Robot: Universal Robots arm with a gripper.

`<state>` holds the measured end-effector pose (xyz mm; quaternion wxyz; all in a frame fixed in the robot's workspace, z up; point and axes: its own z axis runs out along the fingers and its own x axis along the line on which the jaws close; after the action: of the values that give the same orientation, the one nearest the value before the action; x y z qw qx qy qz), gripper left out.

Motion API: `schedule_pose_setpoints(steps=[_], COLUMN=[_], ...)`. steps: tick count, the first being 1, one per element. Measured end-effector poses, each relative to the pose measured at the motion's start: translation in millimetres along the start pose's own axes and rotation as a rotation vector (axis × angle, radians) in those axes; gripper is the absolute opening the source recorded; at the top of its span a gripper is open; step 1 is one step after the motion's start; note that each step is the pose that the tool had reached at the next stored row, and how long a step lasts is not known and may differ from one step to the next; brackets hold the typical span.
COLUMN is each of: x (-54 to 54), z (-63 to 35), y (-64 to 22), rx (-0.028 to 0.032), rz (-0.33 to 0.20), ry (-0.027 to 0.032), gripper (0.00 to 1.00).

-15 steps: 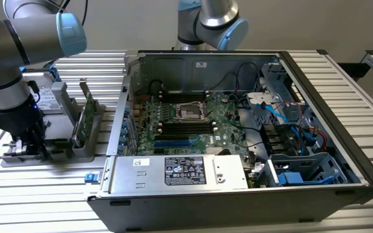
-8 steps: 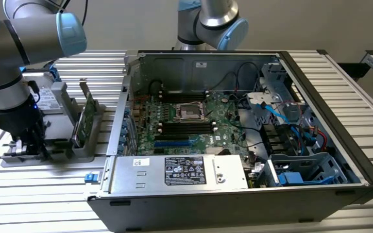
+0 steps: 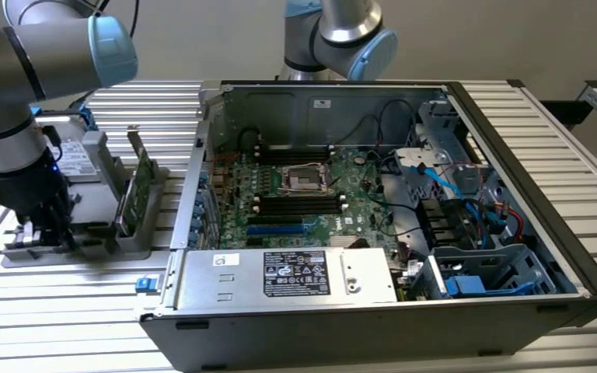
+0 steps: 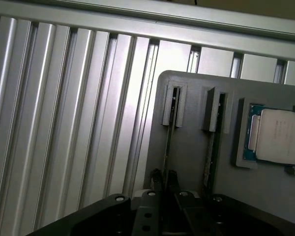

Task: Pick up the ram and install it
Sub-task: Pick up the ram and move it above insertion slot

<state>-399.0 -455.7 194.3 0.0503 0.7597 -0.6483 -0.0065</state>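
The ram [image 4: 168, 132] is a thin green stick standing on edge in a slot of the grey holder [image 4: 191, 98]. My gripper [image 4: 164, 178] reaches down over it, its two dark fingers [image 4: 156, 176] pressed against either side of the stick's edge. A second stick [image 4: 212, 142] stands in the neighbouring slot. In the exterior view my gripper [image 3: 44, 229] is low over the holder [image 3: 102, 237], at the exterior view's left of the open computer case [image 3: 506, 155]. The motherboard [image 3: 356, 190] lies inside the case, with black memory slots [image 3: 298, 203] beside the processor socket.
A square silver processor chip [image 4: 280, 136] rests in a pocket of the holder. A taller green expansion card [image 3: 141, 186] stands upright in the holder. A power supply [image 3: 288, 276] and cables [image 3: 454, 186] fill the case. A second arm [image 3: 329, 35] stands behind it.
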Motion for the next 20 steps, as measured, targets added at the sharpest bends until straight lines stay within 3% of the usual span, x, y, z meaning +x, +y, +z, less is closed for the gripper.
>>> schedule_pose_setpoints(steps=[9,20], x=[1.0,3.4], z=[-15.8,-49.1], y=[0.7,0.1], rx=[0.0002,0.0006], rz=[0.000,0.000], ry=[-0.0011,-0.0037], gripper=[0.15,0.15])
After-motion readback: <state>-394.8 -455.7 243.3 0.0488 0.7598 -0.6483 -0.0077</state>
